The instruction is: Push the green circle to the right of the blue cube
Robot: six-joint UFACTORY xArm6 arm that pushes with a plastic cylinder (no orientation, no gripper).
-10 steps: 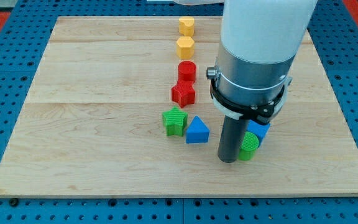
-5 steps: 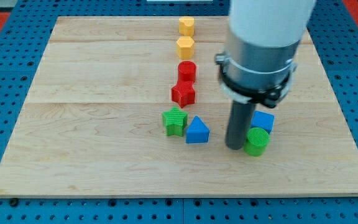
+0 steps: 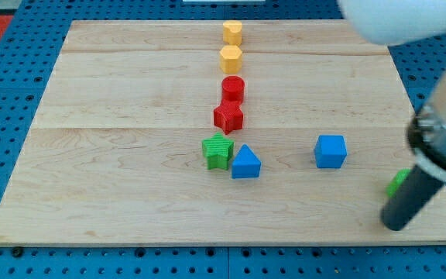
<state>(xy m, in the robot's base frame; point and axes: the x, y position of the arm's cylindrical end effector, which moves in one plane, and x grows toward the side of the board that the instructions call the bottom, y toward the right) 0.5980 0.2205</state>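
Observation:
The blue cube (image 3: 331,150) sits on the wooden board (image 3: 130,194), right of the middle. The green circle (image 3: 397,183) lies far to its right and a little lower, near the board's right edge, mostly hidden behind my rod. My tip (image 3: 396,225) is moving just below and beside the green circle, close to the board's bottom right corner. The arm's body is blurred at the view's right.
A green star (image 3: 217,149) and a blue triangle (image 3: 245,162) sit together at the middle. Above them, in a column, stand a red star (image 3: 228,117), a red cylinder (image 3: 233,88) and two yellow blocks (image 3: 231,58) (image 3: 232,32).
My tip has swept fast to the right and slightly down. The green circle has moved with it, from just below the blue cube to near the right edge. The blue cube now shows fully.

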